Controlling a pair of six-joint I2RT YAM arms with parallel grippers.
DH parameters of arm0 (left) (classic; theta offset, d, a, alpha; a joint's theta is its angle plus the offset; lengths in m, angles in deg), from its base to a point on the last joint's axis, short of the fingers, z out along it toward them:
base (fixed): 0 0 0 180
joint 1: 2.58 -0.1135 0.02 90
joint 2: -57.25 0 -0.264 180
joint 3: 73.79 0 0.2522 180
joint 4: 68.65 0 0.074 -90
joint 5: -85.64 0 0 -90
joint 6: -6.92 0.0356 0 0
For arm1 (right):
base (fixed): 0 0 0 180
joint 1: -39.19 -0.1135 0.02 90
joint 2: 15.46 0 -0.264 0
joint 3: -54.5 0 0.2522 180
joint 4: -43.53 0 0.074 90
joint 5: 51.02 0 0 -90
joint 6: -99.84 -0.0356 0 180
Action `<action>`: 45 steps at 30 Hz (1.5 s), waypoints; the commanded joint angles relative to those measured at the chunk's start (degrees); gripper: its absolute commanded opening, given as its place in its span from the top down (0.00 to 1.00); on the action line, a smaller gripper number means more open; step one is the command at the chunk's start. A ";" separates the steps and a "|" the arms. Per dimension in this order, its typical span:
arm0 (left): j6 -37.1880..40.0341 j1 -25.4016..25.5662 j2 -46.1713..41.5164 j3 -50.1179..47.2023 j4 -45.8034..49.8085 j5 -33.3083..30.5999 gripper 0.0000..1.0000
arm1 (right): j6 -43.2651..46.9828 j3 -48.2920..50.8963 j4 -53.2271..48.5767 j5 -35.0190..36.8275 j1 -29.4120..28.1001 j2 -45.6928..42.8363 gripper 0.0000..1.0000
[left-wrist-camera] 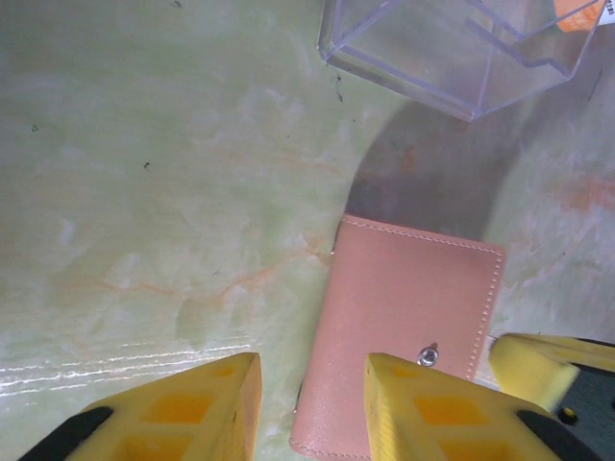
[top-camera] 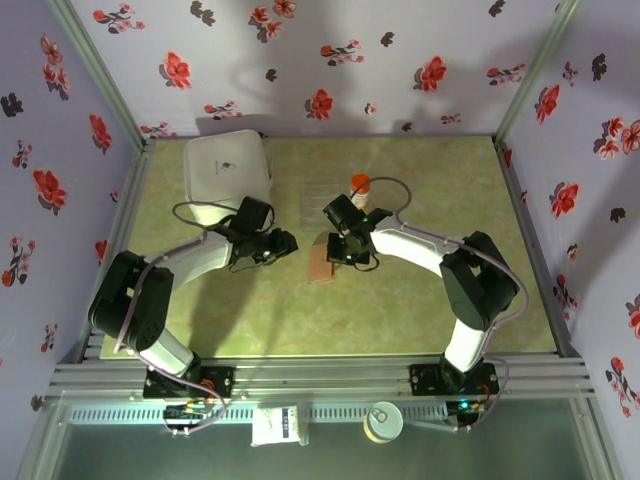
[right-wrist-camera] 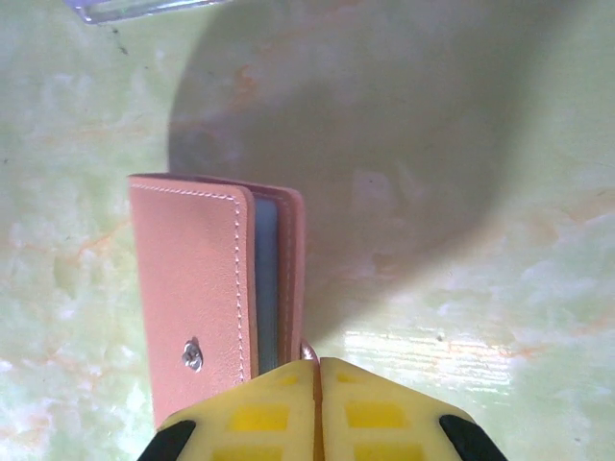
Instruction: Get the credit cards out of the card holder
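Item: card holder (right-wrist-camera: 197, 288), pinkish-brown, lay flat on the table (left-wrist-camera: 144, 192), covers barely parted, blue-grey inner leaves showing at the gap. Clear plastic box (left-wrist-camera: 461, 48) stood just beyond the holder.
Right gripper (right-wrist-camera: 317, 403): fingers pressed together at the holder's opening edge.
Left gripper (left-wrist-camera: 307, 408): fingers spread, one over the holder's other side, gripping nothing.
Progress: opening barely begun; credit cards judged still inside, all extraction outstanding.

Overhead; wrists close (shared card holder (left-wrist-camera: 413, 288))

Left gripper (left-wrist-camera: 309, 408): hovering with jaws standing partly apart.
Right gripper (right-wrist-camera: 318, 411): pressing its pads fully together.
Arms (top-camera: 190, 255): both bending inward.
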 commanded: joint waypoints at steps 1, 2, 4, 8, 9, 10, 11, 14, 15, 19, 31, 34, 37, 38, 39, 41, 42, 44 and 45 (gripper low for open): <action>1.30 -0.38 -1.75 0.40 1.21 -0.77 0.67 | 1.74 -1.19 -4.13 1.34 0.27 -2.37 0.96; 1.46 -0.37 -1.87 0.42 1.17 -0.84 0.68 | 1.73 -1.39 -4.46 1.41 0.23 -2.89 0.96; 1.65 -0.42 -2.21 0.32 1.40 -0.80 0.68 | 1.70 -1.69 -5.20 1.75 0.23 -4.09 0.96; 1.74 -0.51 -2.92 0.22 1.56 -0.78 0.69 | 1.44 -2.90 -6.41 1.70 0.15 -5.53 0.96; 1.71 -0.60 -3.21 0.18 1.64 -0.77 0.69 | 1.13 -3.23 -6.55 1.69 0.07 -5.75 0.96; 1.82 -0.64 -3.34 0.14 1.65 -0.69 0.69 | 0.92 -3.42 -6.49 1.69 -0.07 -5.76 0.96; 1.97 -0.64 -3.57 0.14 1.70 -0.77 0.69 | 0.54 -3.50 -6.26 1.46 -0.21 -5.77 0.95; 2.51 -1.03 -4.04 0.11 2.25 -0.77 0.69 | -0.01 -4.62 -5.47 0.66 -0.83 -4.99 0.95; 2.48 -1.28 -4.30 -0.04 2.34 -0.84 0.69 | -0.10 -5.26 -5.25 0.47 -1.21 -4.42 0.95; 2.67 -2.25 -5.48 -1.16 2.53 -0.77 0.69 | -0.71 -7.99 -4.57 -0.94 -2.34 -1.63 0.95; 3.85 -1.73 -2.07 0.17 1.52 2.54 0.75 | 0.05 -5.88 -5.00 0.82 -1.80 -3.98 0.93; 3.73 -0.89 0.03 1.17 1.30 3.56 0.79 | 0.90 -3.75 -6.32 3.03 -0.38 -4.82 0.93; 3.88 0.03 2.15 1.86 0.95 3.86 0.82 | 1.50 -1.64 -6.94 3.93 0.99 -4.60 0.93; 3.82 0.22 2.89 2.10 0.95 4.03 0.83 | 1.73 -1.08 -7.08 4.64 1.27 -4.49 0.93; 3.81 0.42 3.78 2.31 0.84 4.34 0.84 | 1.92 -0.44 -7.30 5.33 1.54 -4.38 0.93; 3.83 0.67 5.26 2.59 0.44 4.71 0.86 | 2.21 0.61 -7.18 6.52 2.03 -3.88 0.93; 3.83 0.81 5.97 2.73 0.42 4.90 0.87 | 2.34 1.10 -7.04 6.78 2.37 -3.36 0.93; 3.73 0.96 7.16 3.15 0.64 5.07 0.88 | 2.53 1.68 -6.63 7.11 2.85 -2.33 0.93; 3.75 0.94 7.56 3.27 0.79 4.98 0.89 | 2.62 2.13 -6.26 7.30 3.02 -1.76 0.93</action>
